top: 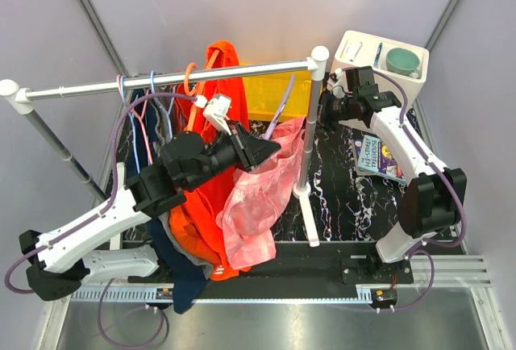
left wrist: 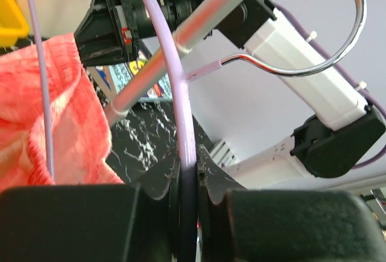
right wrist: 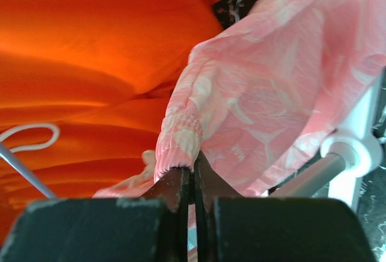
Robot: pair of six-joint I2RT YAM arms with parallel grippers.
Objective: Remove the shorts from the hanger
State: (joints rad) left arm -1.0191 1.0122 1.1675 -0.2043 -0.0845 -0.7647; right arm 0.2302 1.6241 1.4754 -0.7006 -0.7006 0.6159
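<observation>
The light pink shorts [top: 260, 197] hang on a lilac hanger [top: 284, 106] beside the rack's right post. The bright orange shorts [top: 211, 205] hang to their left from the rail [top: 161, 85]. My left gripper [top: 263, 147] is shut on the lilac hanger's bar [left wrist: 183, 99], with the pink cloth [left wrist: 42, 111] to its left in the left wrist view. My right gripper [top: 322, 109] is shut on the pink shorts' waistband edge [right wrist: 181, 141]. The orange shorts [right wrist: 90, 63] and a white drawstring [right wrist: 30, 136] lie behind it.
Other hangers [top: 149, 112] and a dark garment [top: 181, 273] hang at the rail's left. A yellow bin [top: 270, 92] sits behind the rack. A white tray [top: 351, 47] with a green cup [top: 402, 61] stands at back right, a book [top: 379, 158] beside the right arm.
</observation>
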